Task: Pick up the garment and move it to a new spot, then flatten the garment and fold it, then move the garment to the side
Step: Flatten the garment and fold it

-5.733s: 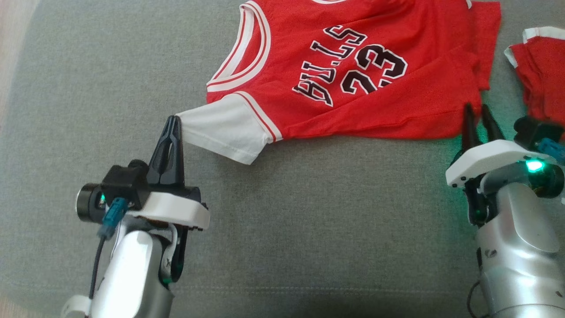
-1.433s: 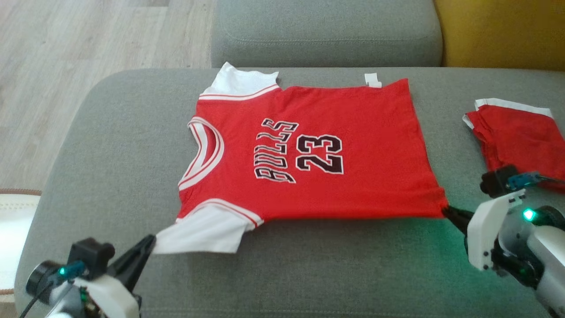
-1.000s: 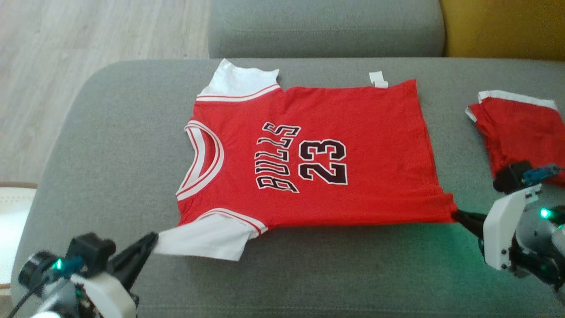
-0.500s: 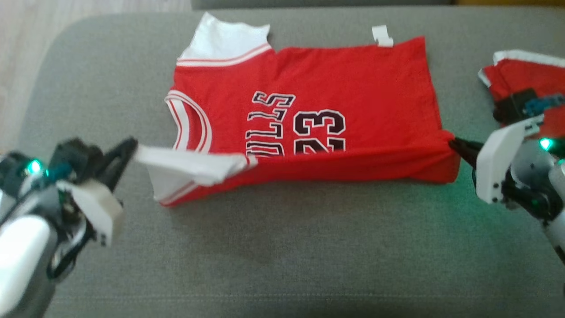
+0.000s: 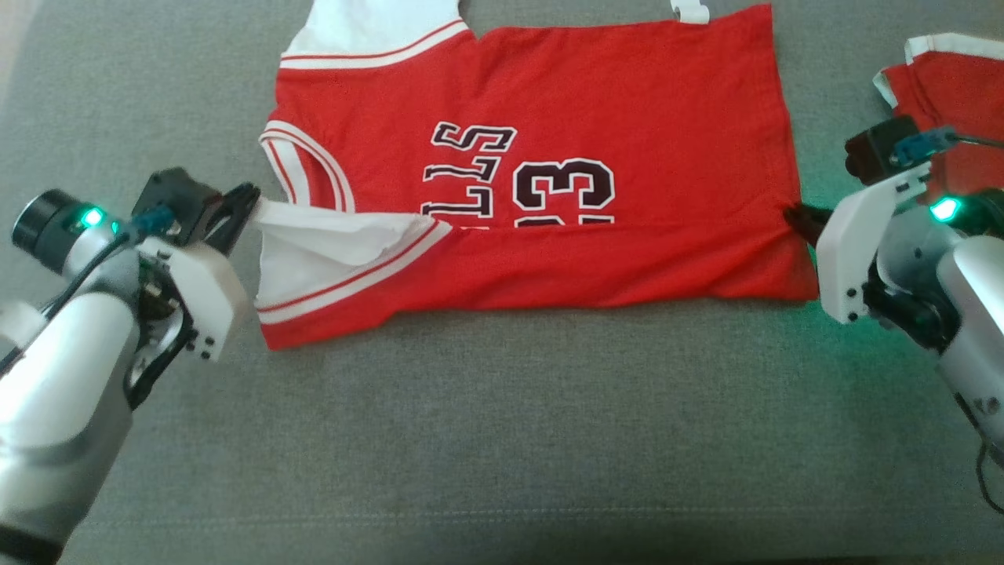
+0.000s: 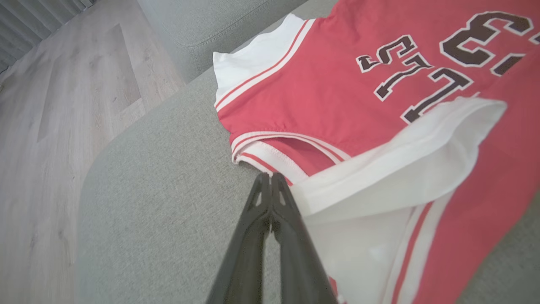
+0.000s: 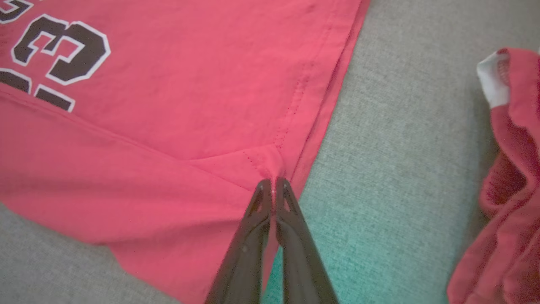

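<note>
While on sofa [image 5: 471,431], red jersey [image 5: 627,94]

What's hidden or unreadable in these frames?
Jersey lettering, head view: lower half covered by the folded-over near edge.
Far sleeve, head view: cut off by the top edge.
Second red garment, head view: cut by the right edge, partly behind the mount of the right gripper.

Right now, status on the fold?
Left pincer shut on jersey sleeve. Right pincer shut on hem corner. Near edge folded over the print. Second red garment at right, apart.
</note>
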Robot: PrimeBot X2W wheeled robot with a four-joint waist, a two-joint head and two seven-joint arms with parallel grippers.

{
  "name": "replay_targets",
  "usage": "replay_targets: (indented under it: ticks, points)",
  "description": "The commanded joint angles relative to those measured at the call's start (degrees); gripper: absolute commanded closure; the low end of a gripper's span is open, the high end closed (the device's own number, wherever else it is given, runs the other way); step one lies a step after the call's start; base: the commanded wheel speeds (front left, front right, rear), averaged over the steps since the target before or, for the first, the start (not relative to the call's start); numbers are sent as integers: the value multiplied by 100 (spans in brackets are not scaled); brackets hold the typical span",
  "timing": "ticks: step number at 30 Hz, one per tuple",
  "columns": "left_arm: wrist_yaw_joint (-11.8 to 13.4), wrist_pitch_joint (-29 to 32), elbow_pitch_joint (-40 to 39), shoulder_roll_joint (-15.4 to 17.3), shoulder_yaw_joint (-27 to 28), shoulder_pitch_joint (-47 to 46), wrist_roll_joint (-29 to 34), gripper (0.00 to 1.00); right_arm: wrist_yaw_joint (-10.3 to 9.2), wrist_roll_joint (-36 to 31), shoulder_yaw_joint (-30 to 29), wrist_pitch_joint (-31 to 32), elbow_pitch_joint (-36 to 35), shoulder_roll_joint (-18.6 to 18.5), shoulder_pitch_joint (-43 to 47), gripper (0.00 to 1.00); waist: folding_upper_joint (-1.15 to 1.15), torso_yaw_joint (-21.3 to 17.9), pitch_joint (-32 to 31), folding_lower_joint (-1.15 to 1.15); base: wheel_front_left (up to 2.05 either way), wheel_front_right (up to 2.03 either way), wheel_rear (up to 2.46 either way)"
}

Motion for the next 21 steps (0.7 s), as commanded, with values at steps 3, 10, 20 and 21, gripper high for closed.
replay_targets:
  ticks: [3, 10, 20, 21]
  points:
    - [12, -333, 445, 48, 104, -643, -2, 0, 20, -181, -5, -465, 125, 75, -280, 0, 0, -51, 72, -1, 0, 0, 0]
    - [570, -1255, 983, -370, 550, -917, -208, 0, 20, -459, -490, -1848, 337, 256, -378, 0, 0, -62, 0, -1, 0, 0, 0]
    - [1500, -1770, -449, -1278, 2253, 139, -865, 0, 20, -1600, -2232, -4310, 202, 964, 365, 0, 0, -5, -425, -1, 0, 0, 0]
    - [1550, -1770, -701, -1401, 2422, 379, -836, 0, 20, -1754, -2396, -4387, 93, 1066, 509, 0, 0, -1, -468, -1, 0, 0, 0]
